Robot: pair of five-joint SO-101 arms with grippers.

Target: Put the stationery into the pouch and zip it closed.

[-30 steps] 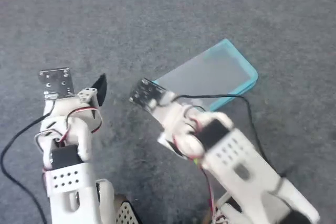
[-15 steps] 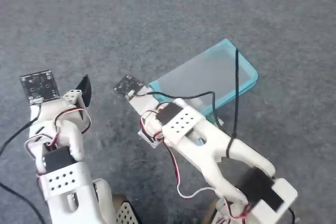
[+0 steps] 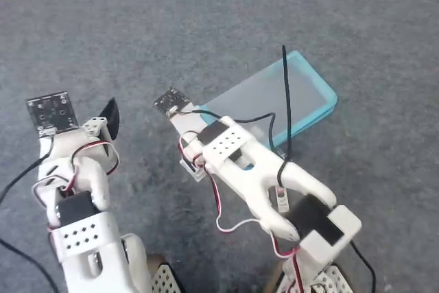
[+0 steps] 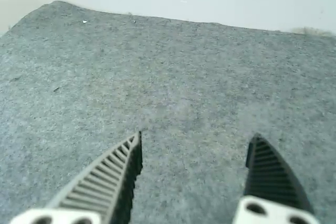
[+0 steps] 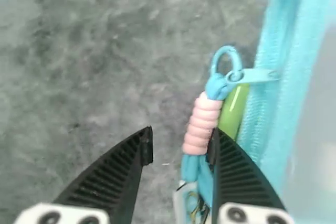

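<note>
pouch (image 3: 274, 97): teal-edged, translucent, flat on grey felt mat (image 3: 137, 39), centre-right of high view | right gripper (image 5: 181, 132): jaws apart at pouch's lower-left end, pink-beaded zipper pull (image 5: 202, 124) between them, seemingly against one finger | left gripper (image 4: 198, 136): jaws apart over bare mat, lower left | green item (image 5: 233, 109), maybe a pen, outside pouch by zipper

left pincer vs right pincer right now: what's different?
Left pincer hangs over bare grey mat, nothing between its fingers; right pincer sits at the blue pouch's zip end, with the pink bead charm against one finger. Left pincer gapes wider in its own view than right pincer does in its own. Both are open, gripping nothing.
</note>
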